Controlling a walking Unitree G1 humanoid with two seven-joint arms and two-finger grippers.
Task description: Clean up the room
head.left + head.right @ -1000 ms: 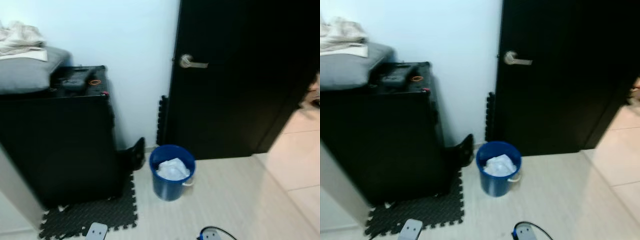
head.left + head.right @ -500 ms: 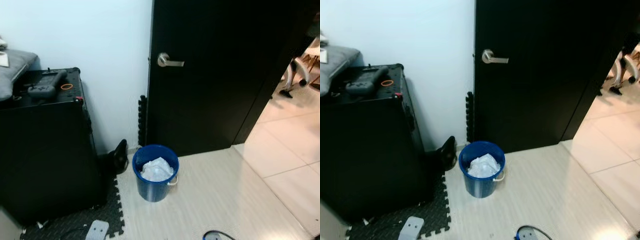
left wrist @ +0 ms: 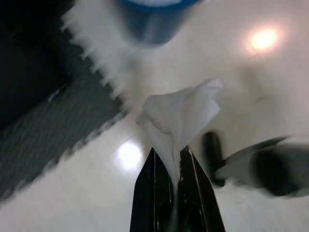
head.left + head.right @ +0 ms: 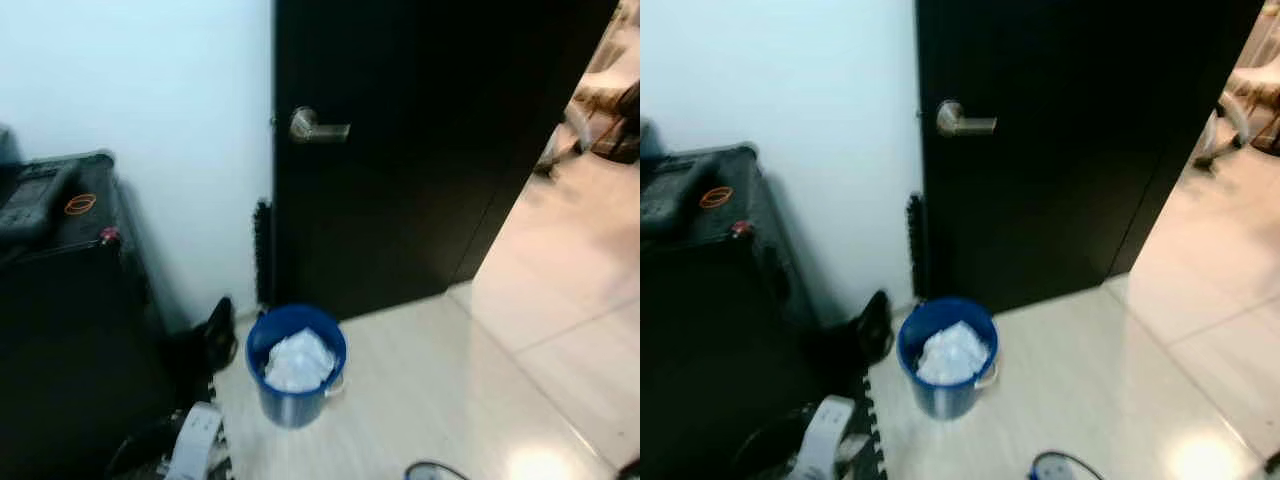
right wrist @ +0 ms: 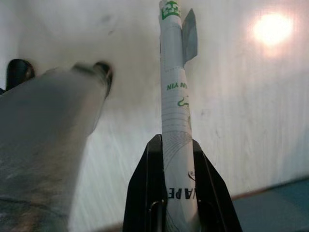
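Bin (image 4: 295,364) ahead of us, just before the door (image 4: 420,150), already holds white paper, so some tidying looks done. Our left fingers (image 3: 171,166) are clamped on a tissue (image 3: 179,116), our right fingers (image 5: 176,150) on a wrapper (image 5: 175,111), both over floor near the bin. We judge both remain to be dropped in.

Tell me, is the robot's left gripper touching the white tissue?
Touching. The left wrist view shows the left gripper with its two black fingers pinched shut on the tissue.
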